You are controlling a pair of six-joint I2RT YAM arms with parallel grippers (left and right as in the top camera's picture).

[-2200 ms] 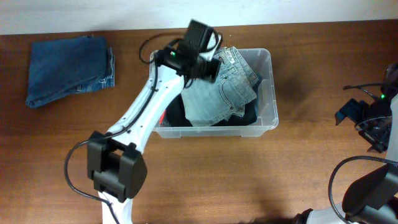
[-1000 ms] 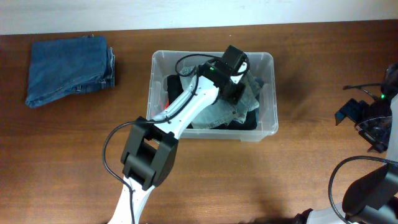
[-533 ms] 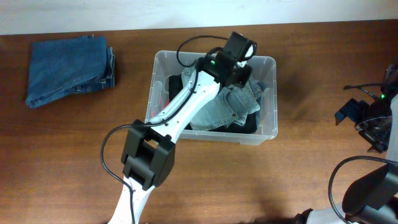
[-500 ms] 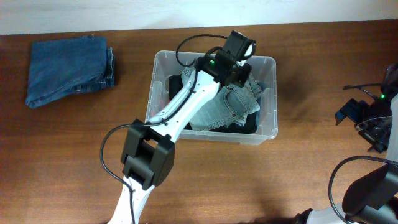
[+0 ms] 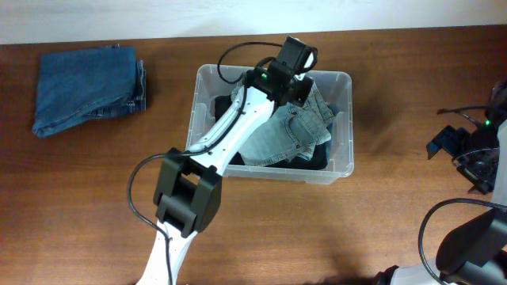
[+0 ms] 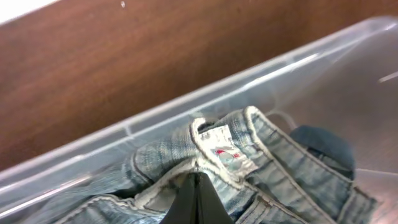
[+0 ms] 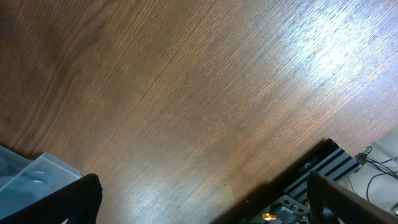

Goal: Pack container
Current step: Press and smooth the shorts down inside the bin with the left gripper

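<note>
Pinched to a thin dark wedge, my left jaws press on the stitched waistband of the light-wash jeans (image 6: pixel 283 146), just under their white woven label (image 6: pixel 224 152). That soft, faded denim lies crumpled in the container (image 5: pixel 346 127), a clear, rigid plastic tub with rounded corners and a rim lip, standing mid-tabletop (image 5: pixel 396 222) on dark grained wood. Black fabric (image 5: pixel 318 161) shows beneath the jeans. My right jaws are spread wide over bare wood, well apart from the tub. Folded dark-blue denim (image 5: pixel 87 87) rests at my far left.
</note>
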